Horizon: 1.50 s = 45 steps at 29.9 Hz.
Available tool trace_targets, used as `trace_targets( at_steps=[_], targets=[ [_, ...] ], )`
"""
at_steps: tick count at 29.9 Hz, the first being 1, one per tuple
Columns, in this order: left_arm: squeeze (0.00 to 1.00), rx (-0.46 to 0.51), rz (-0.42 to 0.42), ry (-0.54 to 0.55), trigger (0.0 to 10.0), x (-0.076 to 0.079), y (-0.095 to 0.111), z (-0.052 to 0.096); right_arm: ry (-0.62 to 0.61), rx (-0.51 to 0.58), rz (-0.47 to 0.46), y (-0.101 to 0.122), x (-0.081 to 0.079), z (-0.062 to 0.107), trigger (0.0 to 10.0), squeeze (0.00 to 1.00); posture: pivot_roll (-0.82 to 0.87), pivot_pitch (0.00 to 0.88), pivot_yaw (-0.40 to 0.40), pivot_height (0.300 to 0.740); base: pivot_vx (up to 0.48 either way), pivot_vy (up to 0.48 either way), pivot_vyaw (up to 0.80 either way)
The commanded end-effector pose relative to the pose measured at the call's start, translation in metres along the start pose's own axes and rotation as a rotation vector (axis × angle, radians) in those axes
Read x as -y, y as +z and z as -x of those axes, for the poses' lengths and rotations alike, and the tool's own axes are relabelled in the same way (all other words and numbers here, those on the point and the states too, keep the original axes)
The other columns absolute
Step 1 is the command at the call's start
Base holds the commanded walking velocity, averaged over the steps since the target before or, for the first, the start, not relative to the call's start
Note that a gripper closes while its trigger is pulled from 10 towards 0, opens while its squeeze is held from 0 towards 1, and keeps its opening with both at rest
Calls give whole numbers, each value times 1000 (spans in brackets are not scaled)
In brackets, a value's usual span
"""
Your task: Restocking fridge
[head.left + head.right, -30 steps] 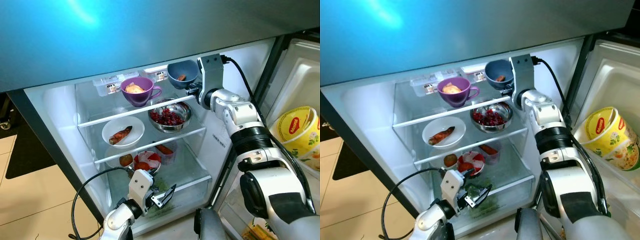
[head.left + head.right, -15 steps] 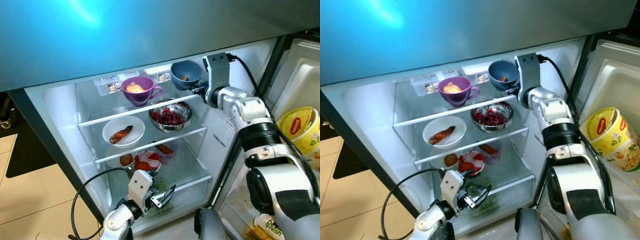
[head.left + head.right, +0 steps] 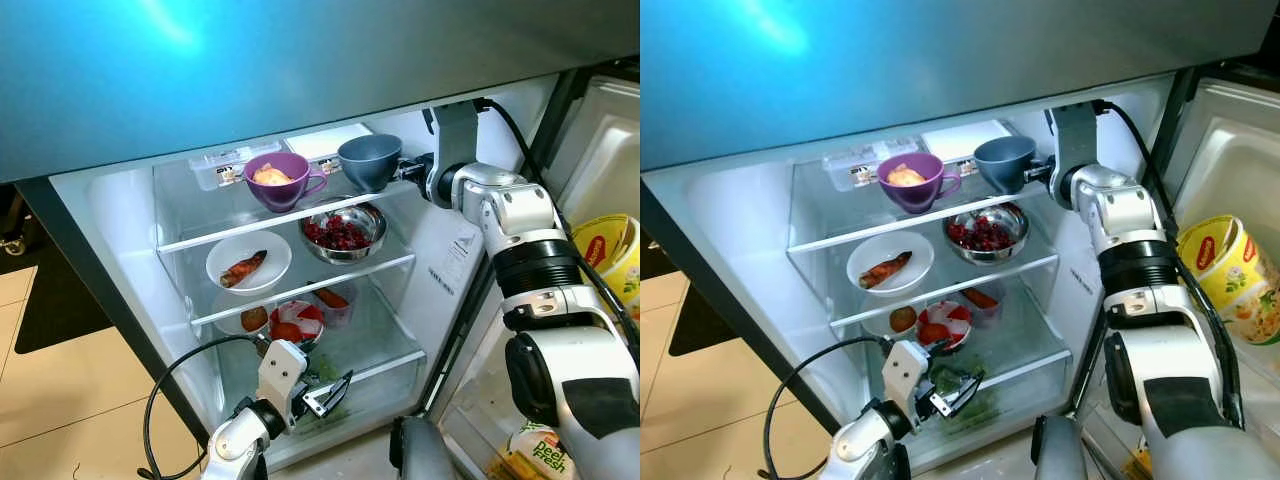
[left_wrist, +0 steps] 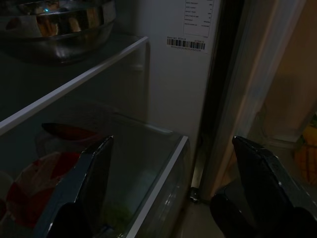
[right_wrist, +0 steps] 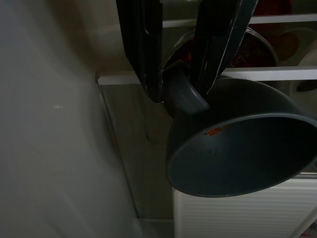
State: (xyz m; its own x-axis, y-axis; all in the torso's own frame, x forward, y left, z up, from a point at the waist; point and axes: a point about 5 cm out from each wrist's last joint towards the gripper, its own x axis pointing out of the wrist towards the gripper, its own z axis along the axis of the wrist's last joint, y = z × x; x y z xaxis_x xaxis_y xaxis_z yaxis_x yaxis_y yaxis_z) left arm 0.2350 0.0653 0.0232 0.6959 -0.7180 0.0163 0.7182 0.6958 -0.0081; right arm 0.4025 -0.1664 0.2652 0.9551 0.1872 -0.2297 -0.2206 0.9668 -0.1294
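Observation:
A grey-blue cup [image 3: 368, 160] stands upright at the right end of the fridge's top glass shelf [image 3: 225, 233], beside a purple cup [image 3: 278, 178] with food in it. My right gripper [image 3: 406, 168] reaches in from the right and is shut on the grey-blue cup's handle [image 5: 182, 93]. A small orange bit [image 5: 213, 131] lies inside that cup. I cannot tell whether its base touches the shelf. My left gripper [image 3: 326, 392] hangs low in front of the bottom drawer, open, its fingers [image 4: 94, 183] wide apart and holding nothing.
On the middle shelf sit a steel bowl of red berries [image 3: 342, 230] and a white plate with an orange piece of food [image 3: 248, 262]. Below them are a red-and-white bowl [image 3: 295, 322] and a small tub [image 3: 330, 298]. A yellow noodle cup [image 3: 610, 250] stands in the open door at right.
My right gripper has swung the grey-blue cup from tilted, mouth toward me, to upright and moved it slightly right. The left arm has stayed still.

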Motion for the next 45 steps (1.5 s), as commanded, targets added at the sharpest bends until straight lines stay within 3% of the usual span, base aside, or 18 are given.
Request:
trace_targets(
  at_steps=[1, 12, 13, 14, 16, 17, 25, 26, 27, 31, 32, 45],
  targets=[
    [0, 12, 17, -8, 10000, 5, 2, -4, -4, 15, -10, 6, -1, 2, 10000, 0, -83, 28, 36, 551, 0, 0, 0],
    [0, 12, 15, -9, 10000, 4, 2, -4, -7, -2, -54, -6, -8, -2, 10000, 16, -80, 28, 39, 551, 0, 0, 0],
    [0, 12, 15, -9, 10000, 4, 2, -4, -10, -1, -61, -6, -8, -2, 10000, 271, -77, 27, 38, 551, 0, 0, 0],
    [0, 11, 15, -8, 10000, 3, 2, -4, -14, -1, -64, -7, -8, -2, 10000, 431, -76, 27, 38, 551, 0, 0, 0],
    [0, 11, 15, -8, 10000, 4, 2, -4, -14, -2, -61, -7, -8, -2, 10000, 376, -77, 25, 38, 551, 0, 0, 0],
    [0, 11, 15, -8, 10000, 3, 2, -4, -14, 0, -60, -7, -9, -2, 10000, 0, -77, 23, 38, 551, 0, 0, 0],
    [0, 11, 13, -11, 10000, 3, 2, -5, -15, 12, -63, -5, -9, -2, 10000, 0, -78, 17, 37, 551, 0, 0, 0],
    [0, 12, 13, -11, 10000, 3, 3, -5, -4, 23, -72, -5, -8, -1, 10000, 627, -79, 15, 37, 551, 0, 0, 0],
    [0, 12, 12, -12, 10000, 3, 3, -6, -9, 24, -63, -5, -8, -1, 10000, 1000, -78, 14, 37, 551, 0, 0, 0],
    [0, 12, 11, -13, 10000, 2, 3, -6, -7, 22, -51, -5, -9, -1, 10000, 941, -78, 13, 38, 551, 0, 0, 0],
    [0, 12, 11, -13, 10000, 2, 3, -6, -1, 27, -58, -3, -8, 0, 10000, 0, -78, 12, 39, 551, 0, 0, 0],
    [0, 12, 11, -16, 10000, 2, 4, -7, -58, -18, -61, -10, 4, 2, 10000, 0, -83, 12, 43, 551, 0, 0, 0]
  ],
)
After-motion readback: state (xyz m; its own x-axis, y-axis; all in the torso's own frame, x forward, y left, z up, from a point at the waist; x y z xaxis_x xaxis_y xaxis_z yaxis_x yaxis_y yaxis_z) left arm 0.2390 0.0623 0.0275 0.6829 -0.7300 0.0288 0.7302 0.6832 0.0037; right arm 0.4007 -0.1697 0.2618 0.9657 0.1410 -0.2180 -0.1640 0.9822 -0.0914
